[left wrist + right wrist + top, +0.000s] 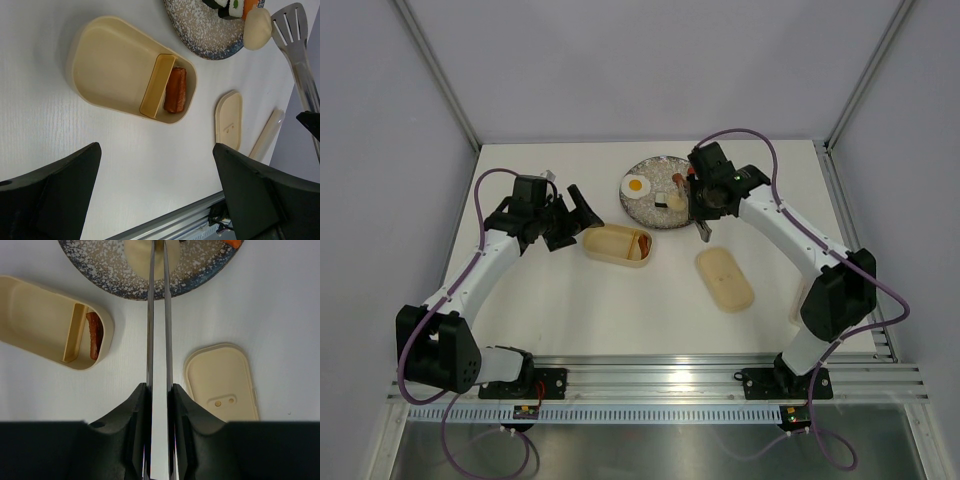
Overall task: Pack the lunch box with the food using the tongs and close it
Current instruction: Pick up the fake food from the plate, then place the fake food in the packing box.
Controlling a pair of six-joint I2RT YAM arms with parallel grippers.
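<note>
I see the desk (pixel 570 300) and plate (pixel 655 172) carrying egg (pixel 637 185), sushi (pixel 225 6) and ball (pixel 257 27). The lunch box (pixel 605 242) holds one sausage (pixel 175 90), its lid (pixel 724 279) off, well apart. My right gripper (pixel 159 390) squeezes the tongs (pixel 300 60) at the ball; the left gripper (pixel 157 150) gapes empty.

Colours I see: mostly cream and silver.
Cream lunch box (pixel 110 65) and lid (pixel 220 377), reddish-brown sausage (pixel 175 90), grey white-speckled plate (pixel 100 265), silver tongs (pixel 157 315) — fried egg (pixel 637 185) white, yolk yellow.

Light: bright, even, probably from overhead | Shadows: soft, faint around the lunch box (pixel 110 65) | Glare: sheen along the tongs (pixel 303 75) | Focus: wrist views' nearest foreground slightly soft; overhead view sharp
</note>
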